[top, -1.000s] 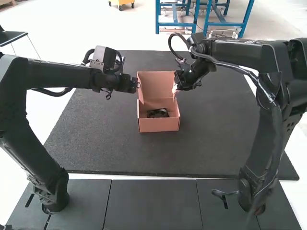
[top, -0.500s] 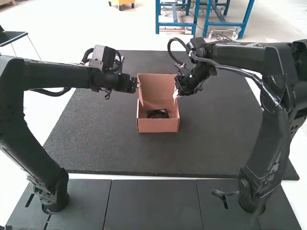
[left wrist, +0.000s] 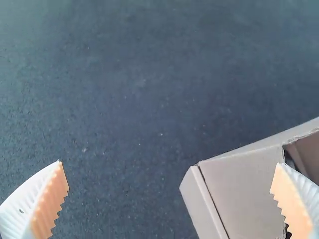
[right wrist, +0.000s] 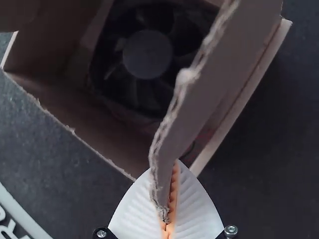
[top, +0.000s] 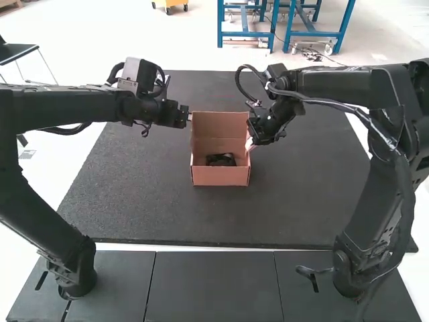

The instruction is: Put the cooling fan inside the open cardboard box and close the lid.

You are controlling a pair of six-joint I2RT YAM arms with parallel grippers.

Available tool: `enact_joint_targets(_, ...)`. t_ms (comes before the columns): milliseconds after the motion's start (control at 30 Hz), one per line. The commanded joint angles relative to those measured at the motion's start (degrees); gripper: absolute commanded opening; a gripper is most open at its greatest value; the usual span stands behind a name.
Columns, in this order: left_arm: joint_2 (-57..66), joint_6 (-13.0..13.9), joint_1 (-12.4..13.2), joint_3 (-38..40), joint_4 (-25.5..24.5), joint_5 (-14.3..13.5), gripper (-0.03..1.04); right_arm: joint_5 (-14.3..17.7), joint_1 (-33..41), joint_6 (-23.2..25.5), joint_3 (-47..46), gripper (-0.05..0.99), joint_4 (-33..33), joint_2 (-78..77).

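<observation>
A brown cardboard box sits mid-mat with the black cooling fan lying inside it; the right wrist view looks down on the fan. The lid stands raised at the box's back, tilted forward. My right gripper is at the lid's right side, shut on the torn side flap, which is pinched at the fingertips. My left gripper hovers open at the lid's upper left corner, one finger over bare mat and the other over the cardboard.
A dark rubber mat covers the table, with bare room on all sides of the box. Black base plates line the near edge.
The right gripper has moved down and forward with the flap, tipping the lid lower over the box. The left gripper has shifted slightly back along the lid's left corner.
</observation>
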Motion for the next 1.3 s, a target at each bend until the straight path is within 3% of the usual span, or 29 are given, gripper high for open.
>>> enact_joint_targets(0,-2.28,0.80,-0.27,0.75,-0.49,0.39,0.96,-0.48,1.12,-1.60,-0.50,-0.02,-0.27,-2.26)
enact_joint_targets(533,-5.26,0.44,0.69,-1.53,0.31,-0.93,0.96,0.22,1.38,-1.95,-5.07,-0.01,1.05,-3.14)
enact_joint_targets(567,-5.26,0.53,0.60,-1.62,0.75,-0.93,0.96,1.01,1.12,-1.34,-4.89,0.10,1.66,-3.14)
enact_joint_targets(700,-4.82,0.53,0.34,-1.44,1.27,-1.01,0.96,2.60,1.12,0.25,-2.96,0.75,1.84,-3.14)
enact_joint_targets(767,-4.65,0.53,0.34,-1.18,1.80,-1.01,0.96,2.60,1.12,0.25,-1.73,0.86,1.40,-3.58)
enact_joint_targets(1033,-2.89,0.53,-0.36,0.32,2.85,-1.89,0.96,2.07,1.03,1.56,2.58,0.89,-0.62,-9.03)
enact_joint_targets(1267,0.19,0.53,-2.21,3.66,2.41,-1.89,0.96,1.72,1.56,6.22,5.30,0.89,-0.80,-15.80)
